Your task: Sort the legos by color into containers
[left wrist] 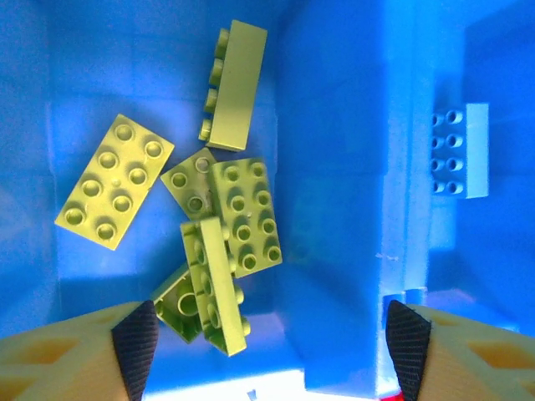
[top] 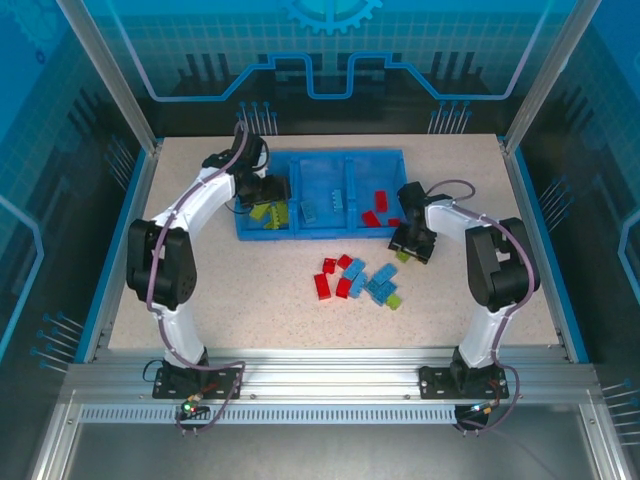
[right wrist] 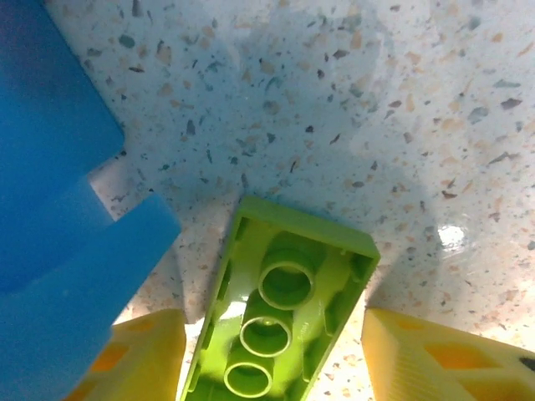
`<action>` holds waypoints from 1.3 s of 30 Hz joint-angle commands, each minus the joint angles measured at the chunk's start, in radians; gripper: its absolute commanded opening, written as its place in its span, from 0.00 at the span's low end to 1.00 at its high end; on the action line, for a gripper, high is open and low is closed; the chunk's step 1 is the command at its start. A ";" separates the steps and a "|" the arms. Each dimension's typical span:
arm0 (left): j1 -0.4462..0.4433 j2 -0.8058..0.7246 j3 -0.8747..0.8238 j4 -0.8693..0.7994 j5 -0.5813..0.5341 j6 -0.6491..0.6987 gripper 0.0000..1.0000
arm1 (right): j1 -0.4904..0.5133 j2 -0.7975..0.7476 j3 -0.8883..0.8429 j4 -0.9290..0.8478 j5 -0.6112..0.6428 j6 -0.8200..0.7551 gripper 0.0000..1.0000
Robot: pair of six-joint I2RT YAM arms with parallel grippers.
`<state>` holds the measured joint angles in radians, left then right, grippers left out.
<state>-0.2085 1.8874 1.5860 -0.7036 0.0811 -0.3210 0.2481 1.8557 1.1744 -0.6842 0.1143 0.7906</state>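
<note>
A speckled beige tabletop sits inside an aluminium frame with blue translucent panels around it

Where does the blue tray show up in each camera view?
Top external: the blue tray sits centre, toward the far side of the table.
Left wrist: its floor and a divider wall, seen close from above.
Right wrist: apparently its corner, at the left edge.
Shared landmarks: the yellow-green pile in its left compartment; the lone yellow-green brick off its near right corner.
</note>
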 commanded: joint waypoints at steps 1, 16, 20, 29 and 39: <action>0.008 -0.003 0.008 -0.015 0.024 -0.015 0.87 | -0.002 0.027 0.012 -0.033 0.025 -0.002 0.51; 0.040 -0.245 -0.209 0.083 -0.031 -0.086 0.99 | 0.073 -0.208 0.018 -0.060 0.048 -0.046 0.17; 0.078 -0.313 -0.312 0.135 -0.030 -0.130 0.99 | 0.174 -0.220 0.174 -0.079 0.009 -0.100 0.17; 0.080 -0.422 -0.466 0.142 -0.059 -0.159 0.99 | 0.345 0.046 0.584 0.040 -0.241 -0.198 0.19; 0.079 -0.517 -0.645 0.165 -0.048 -0.226 0.99 | 0.417 0.542 1.267 -0.181 -0.348 -0.205 0.20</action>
<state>-0.1299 1.3964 0.9802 -0.5510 0.0265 -0.5076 0.6502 2.2925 2.2894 -0.7441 -0.1707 0.6006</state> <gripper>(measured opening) 0.988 0.280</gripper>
